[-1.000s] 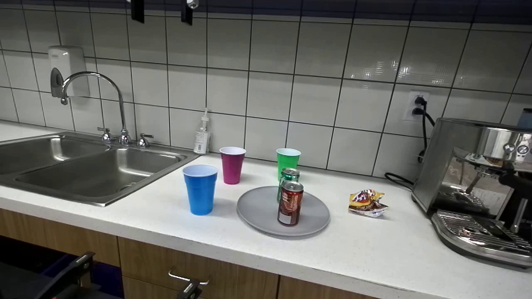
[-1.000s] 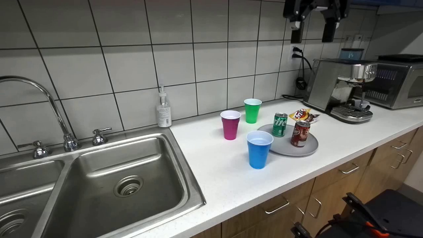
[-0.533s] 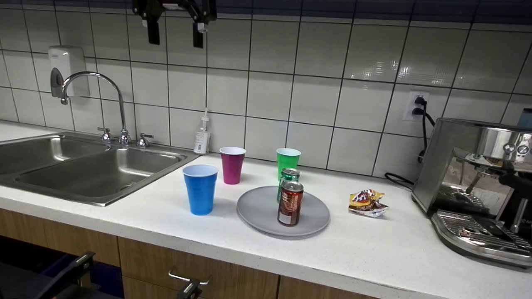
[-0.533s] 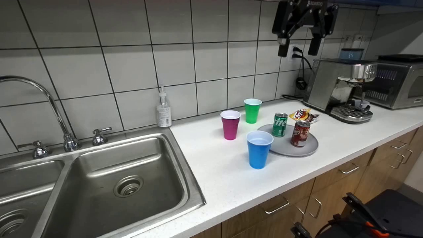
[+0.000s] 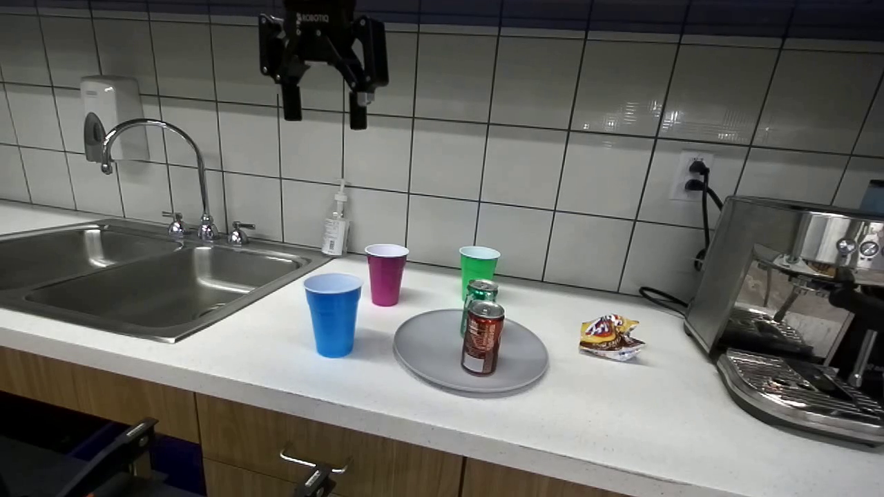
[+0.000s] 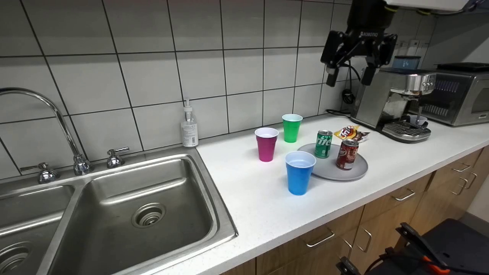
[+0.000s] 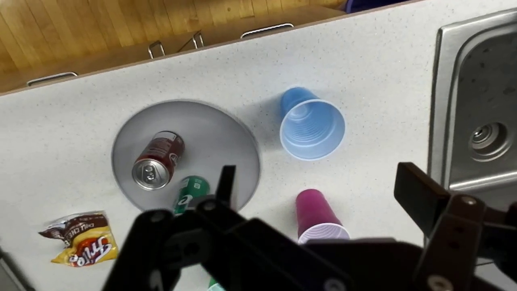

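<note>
My gripper (image 5: 324, 123) is open and empty, pointing down high above the counter; it also shows in an exterior view (image 6: 349, 83). In the wrist view its fingers (image 7: 317, 165) stand wide apart and touch nothing. Between and below them are a magenta cup (image 7: 315, 208), partly hidden by the gripper, and a blue cup (image 7: 313, 127), both upright. A grey plate (image 7: 214, 125) carries an upright dark red can (image 7: 159, 157) and a green can (image 7: 192, 190), partly hidden by a finger. A green cup (image 6: 292, 129) stands near the wall, mostly hidden in the wrist view.
A crumpled snack bag (image 5: 610, 338) lies beside the plate. A coffee machine (image 5: 780, 304) stands at one end of the counter, a steel sink (image 6: 145, 214) with a faucet (image 6: 42, 99) at the other. A pump bottle (image 6: 189, 128) stands by the tiled wall.
My gripper has come down into fuller view in both exterior views, moving rightward in an exterior view as it lowers. It stays open. The cups, cans, plate and bag have not moved.
</note>
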Robot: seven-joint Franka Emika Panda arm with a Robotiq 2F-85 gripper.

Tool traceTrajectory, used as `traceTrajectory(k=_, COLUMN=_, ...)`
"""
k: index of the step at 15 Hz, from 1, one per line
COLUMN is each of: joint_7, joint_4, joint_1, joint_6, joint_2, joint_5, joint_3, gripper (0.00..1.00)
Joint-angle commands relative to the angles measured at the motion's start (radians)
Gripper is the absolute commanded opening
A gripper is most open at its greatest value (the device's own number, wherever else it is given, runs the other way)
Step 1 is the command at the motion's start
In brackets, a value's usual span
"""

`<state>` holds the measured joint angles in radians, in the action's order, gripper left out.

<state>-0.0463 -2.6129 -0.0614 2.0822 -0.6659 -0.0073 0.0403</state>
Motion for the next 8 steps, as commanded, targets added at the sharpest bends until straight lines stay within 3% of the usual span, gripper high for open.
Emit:
traceTrajectory(k=1, joint_7=-0.047, joint_4=-0.049, joint_1=-0.041, joint_6=0.066, joint_2=-0.007, joint_5=0.000, joint_3=0.009, gripper=1.00)
traceTrajectory(k=8, joint_7=-0.073, joint_4=-0.083, joint_1=-0.111, joint_6=0.158, joint_2=0.044, joint_5=-0.030, joint_3=0.026, gripper=1.00)
